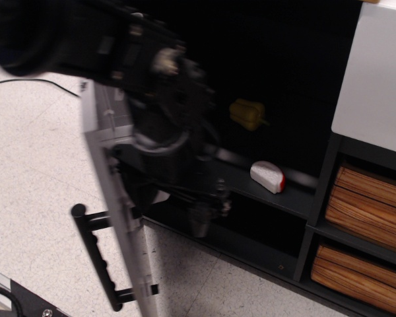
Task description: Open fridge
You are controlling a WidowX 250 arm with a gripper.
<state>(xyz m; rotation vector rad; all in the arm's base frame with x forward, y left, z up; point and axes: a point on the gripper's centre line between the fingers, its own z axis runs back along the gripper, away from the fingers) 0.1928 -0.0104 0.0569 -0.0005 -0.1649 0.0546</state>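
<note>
The fridge door (117, 198) is swung wide open and shows edge-on at the left, light grey, with its black bar handle (96, 259) pointing out to the lower left. The black fridge interior (277, 79) is exposed. A yellow toy item (247, 113) and a white and red item (268, 176) lie on shelves inside. My black arm and gripper (199, 214) are blurred and sit against the inner side of the door, in front of the lower shelf. The blur hides how the jaws stand.
A white-panelled cabinet (373, 72) with wooden-slat drawers (373, 198) stands right of the fridge. A black cable (33, 82) lies on the speckled floor (33, 172) at the left. A black device corner (13, 300) shows at the bottom left.
</note>
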